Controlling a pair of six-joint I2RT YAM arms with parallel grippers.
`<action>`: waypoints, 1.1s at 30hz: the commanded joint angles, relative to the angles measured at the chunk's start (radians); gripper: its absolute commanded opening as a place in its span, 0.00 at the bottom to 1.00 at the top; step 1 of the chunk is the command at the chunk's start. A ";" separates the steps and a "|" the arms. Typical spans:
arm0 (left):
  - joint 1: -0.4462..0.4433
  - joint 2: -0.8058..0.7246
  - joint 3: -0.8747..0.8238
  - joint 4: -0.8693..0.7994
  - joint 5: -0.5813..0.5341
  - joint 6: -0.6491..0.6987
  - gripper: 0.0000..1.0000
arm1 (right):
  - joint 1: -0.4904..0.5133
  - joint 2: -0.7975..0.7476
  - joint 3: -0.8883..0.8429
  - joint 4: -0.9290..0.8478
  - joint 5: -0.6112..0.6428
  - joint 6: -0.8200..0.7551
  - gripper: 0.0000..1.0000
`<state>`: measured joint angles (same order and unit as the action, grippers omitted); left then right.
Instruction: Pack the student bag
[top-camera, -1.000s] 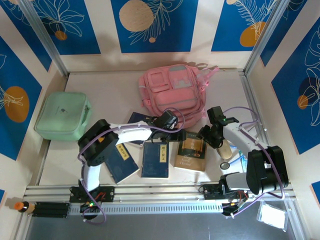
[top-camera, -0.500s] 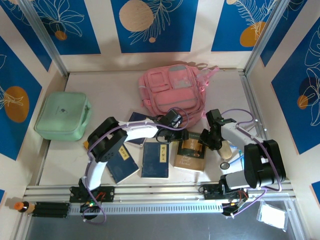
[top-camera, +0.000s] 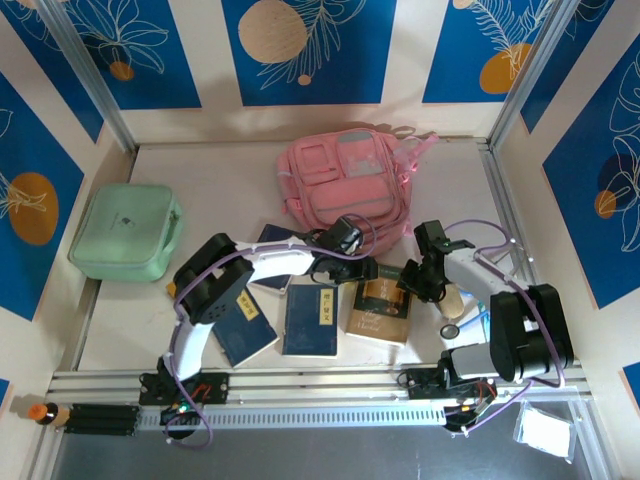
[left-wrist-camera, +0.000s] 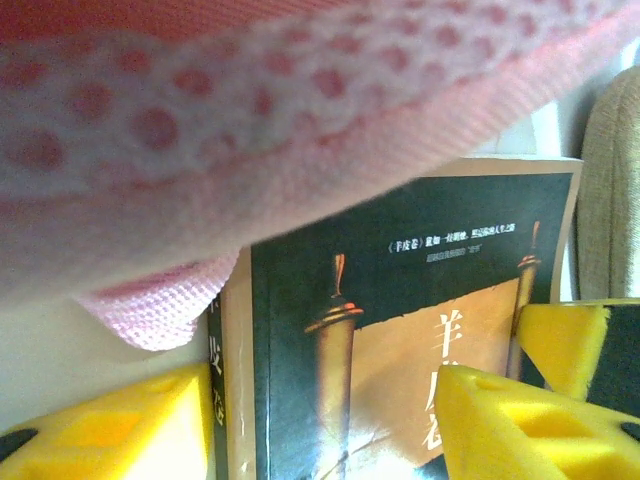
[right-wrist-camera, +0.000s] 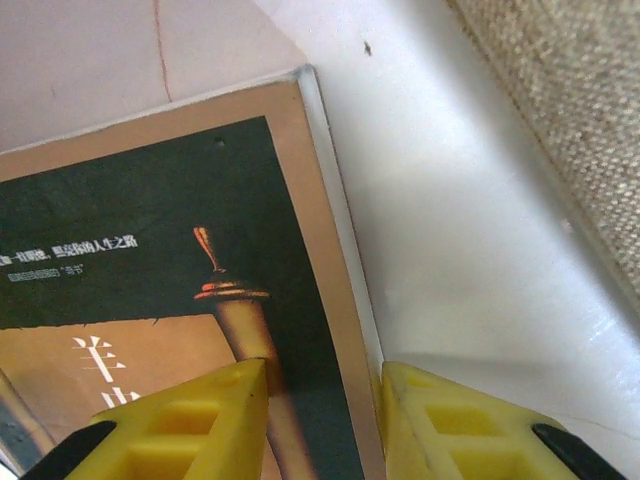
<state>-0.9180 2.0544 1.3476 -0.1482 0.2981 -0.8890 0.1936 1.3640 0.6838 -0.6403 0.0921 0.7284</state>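
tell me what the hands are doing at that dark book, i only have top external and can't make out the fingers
Observer: In the right wrist view the right hand straddles one edge of the dark book, with one finger over the cover and the other over bare table.
Operator: and the left one
Observer: The left hand is open across the spine side. One finger is off the book and the other is over the cover.
Operator: bag in the way
Observer: Pink mesh of the student bag hangs across the top of the left wrist view and hides one corner of the book.

soft pink student bag (top-camera: 345, 185), flat, pockets upward, far centre
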 joint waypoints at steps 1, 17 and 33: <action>-0.036 -0.067 -0.027 0.106 0.176 -0.003 0.56 | -0.005 -0.013 -0.038 0.005 -0.138 -0.012 0.31; -0.055 -0.206 -0.162 0.184 0.168 0.059 0.42 | -0.075 -0.076 -0.121 0.154 -0.381 0.011 0.29; -0.005 -0.207 -0.175 0.132 0.021 0.120 0.35 | -0.074 0.045 -0.015 0.226 -0.390 -0.005 0.26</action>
<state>-0.9298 1.8603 1.1847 -0.0372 0.3328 -0.7830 0.1120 1.3945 0.6365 -0.4374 -0.2596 0.7246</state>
